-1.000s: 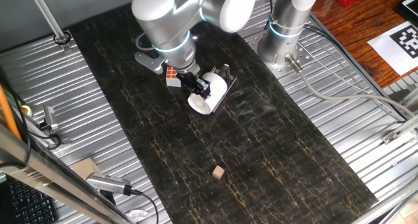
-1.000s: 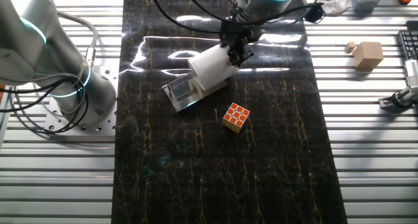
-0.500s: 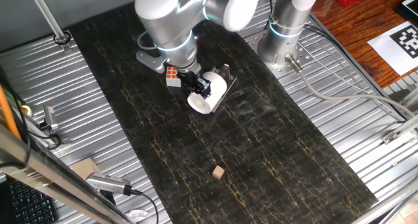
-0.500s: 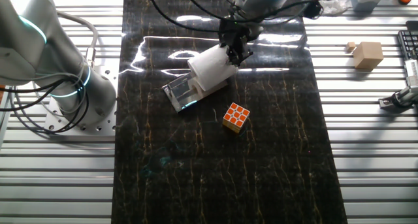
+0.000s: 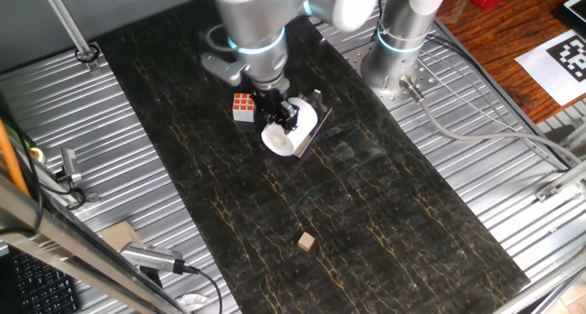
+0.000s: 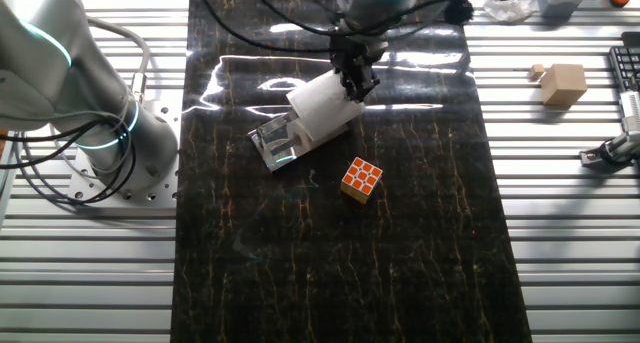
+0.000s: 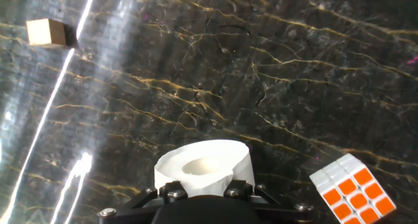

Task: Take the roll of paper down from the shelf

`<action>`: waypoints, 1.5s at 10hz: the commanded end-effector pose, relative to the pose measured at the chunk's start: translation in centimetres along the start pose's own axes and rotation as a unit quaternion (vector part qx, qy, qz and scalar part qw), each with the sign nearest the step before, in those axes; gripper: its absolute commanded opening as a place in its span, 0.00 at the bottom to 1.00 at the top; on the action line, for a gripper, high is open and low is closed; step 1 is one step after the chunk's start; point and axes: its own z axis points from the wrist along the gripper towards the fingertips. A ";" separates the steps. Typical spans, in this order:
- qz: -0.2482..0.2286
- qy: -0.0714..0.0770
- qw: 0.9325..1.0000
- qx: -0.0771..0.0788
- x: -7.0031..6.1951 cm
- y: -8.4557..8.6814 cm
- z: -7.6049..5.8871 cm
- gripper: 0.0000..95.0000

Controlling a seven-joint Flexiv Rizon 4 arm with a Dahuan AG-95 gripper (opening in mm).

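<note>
Roll of paper [image 6: 320, 106] lies on its side on the shelf [image 6: 282, 143], toward the far end of the dark surface [image 6: 420, 253] from the other fixed view, near the middle of its width. Gripper [image 5: 281, 113] sits at the roll's open end; fingers appear clenched on the roll's wall, both seemingly outside the core hole, though the hand view shows only the roll's end just past the housing.

Risks, as judged:
- Grip bites on soft paper wall only. Roll may deform or slip out when lifted.
- Roll overhangs the shelf. Dragging instead of lifting could pull the light metal rack along or tip it.
- Puzzle cube [image 6: 361, 179] sits just beside the shelf. A low swing that way could knock it.

Surface and room: black, gold-veined mat, glossy with glare streaks. Ribbed metal tabletop [image 6: 560, 233] on both long sides. Small wooden block [image 5: 307, 243] sits well apart, toward the near edge in one fixed view. A 2nd arm base [image 5: 400, 39] stands near 1 corner.
</note>
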 end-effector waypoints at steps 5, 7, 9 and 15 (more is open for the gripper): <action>-0.002 -0.035 0.999 0.013 -0.1 0.0 0.0 0.00; -0.002 -0.009 1.000 0.004 -0.1 0.0 0.0 0.00; -0.001 0.005 1.000 0.001 -0.1 0.0 0.0 0.00; -0.002 0.058 0.998 -0.003 -0.2 -0.1 0.1 0.00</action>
